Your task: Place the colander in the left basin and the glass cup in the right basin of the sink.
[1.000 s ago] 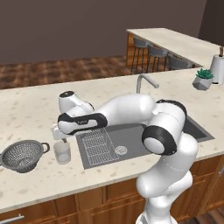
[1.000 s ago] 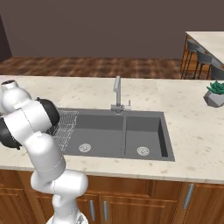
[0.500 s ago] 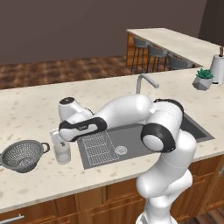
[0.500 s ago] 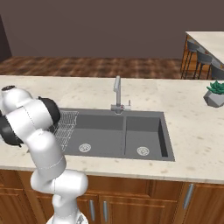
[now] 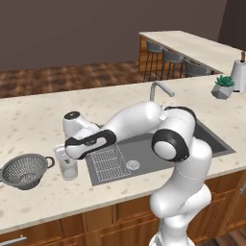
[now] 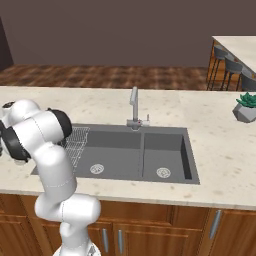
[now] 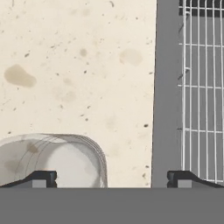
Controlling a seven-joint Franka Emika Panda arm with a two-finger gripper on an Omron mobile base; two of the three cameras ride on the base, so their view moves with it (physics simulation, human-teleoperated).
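Grey mesh colander, clear greyish glass cup, speckled beige counter.

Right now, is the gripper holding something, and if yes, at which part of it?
No, nothing is held. The gripper is open above the counter, and the glass cup stands free near one fingertip, not between the two.

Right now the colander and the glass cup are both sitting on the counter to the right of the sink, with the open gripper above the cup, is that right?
Not quite: the colander and the glass cup stand on the counter to the left of the sink, as the left base view shows. The rest holds: the open gripper is above the cup.
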